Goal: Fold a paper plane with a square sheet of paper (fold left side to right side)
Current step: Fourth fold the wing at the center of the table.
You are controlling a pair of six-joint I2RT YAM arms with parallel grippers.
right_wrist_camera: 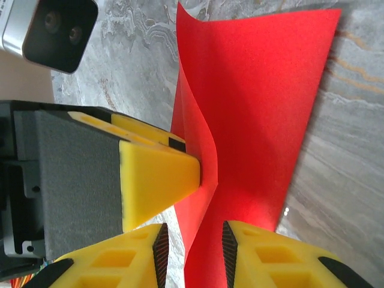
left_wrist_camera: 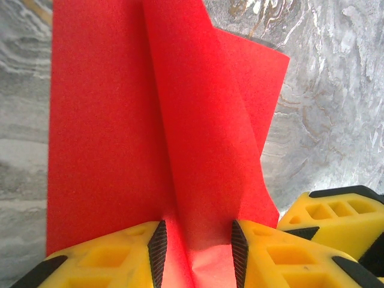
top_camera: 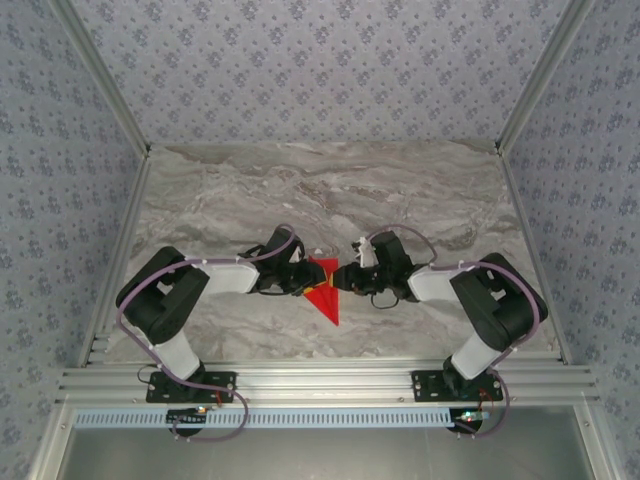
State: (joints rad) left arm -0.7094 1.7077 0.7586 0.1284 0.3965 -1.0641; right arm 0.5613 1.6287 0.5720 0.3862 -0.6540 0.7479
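Grey-veined marble table (top_camera: pixel 320 190) inside flower-papered walls (top_camera: pixel 320 70) sets the scene. At its middle, toward the near edge, lies the paper (top_camera: pixel 322 292): bright red, creased, its point aimed near and its broad end far. It is not flat. The wrist views show flaps standing up from a long central crease, one of them curling over at a corner.

The left gripper (left_wrist_camera: pixel 198 255) meets it from the left, jaws part-way apart and astride the raised crease, with paper touching the inner face of each pad. That gap looks too wide for a pinch on so thin a sheet, so I read it as a bracket keeping the fold upright and centred, not a clamp. The right gripper (right_wrist_camera: pixel 193 255) comes from the right, jaws likewise apart. The paper's edge runs between them and bare marble shows beside one pad, so nothing is gripped. One left finger (right_wrist_camera: pixel 159 180) sets its tip against the crease, probably to pin the line while a side is carried over.

From above, the two grippers crowd in and hide the paper's sides, so the contact cannot be made out there. The wrist views cut the sheet off at their edges, and how many layers it has is unclear. A camera (right_wrist_camera: pixel 54 30) on the left wrist is partly cropped.
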